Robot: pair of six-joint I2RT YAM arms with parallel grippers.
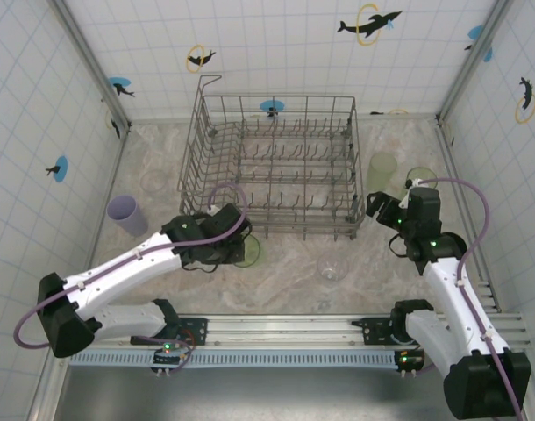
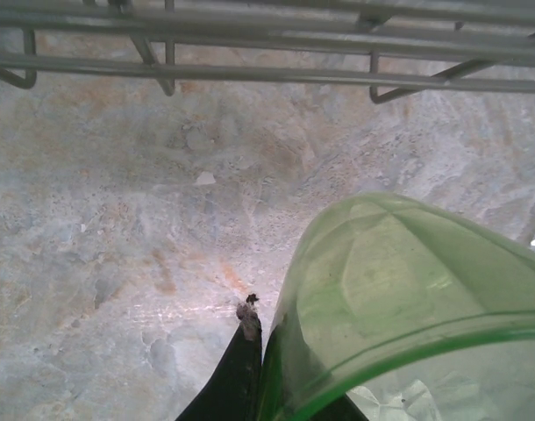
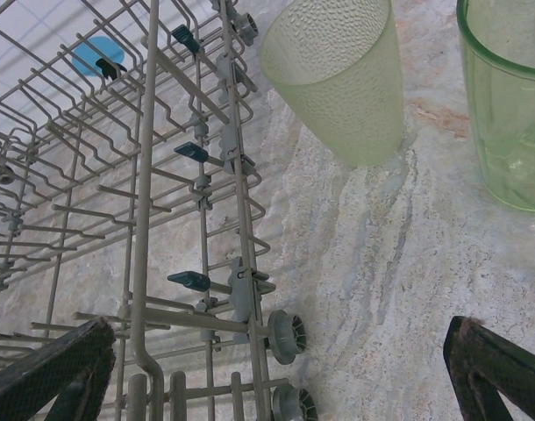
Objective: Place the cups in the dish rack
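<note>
left end effector [image 1: 233, 243] is clamped on a green tumbler [image 2: 408, 289] at its rim. right end effector [image 1: 379, 209] gapes wide apart, holding nothing.

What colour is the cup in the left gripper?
Translucent green cup, clearest in left wrist view.
</note>
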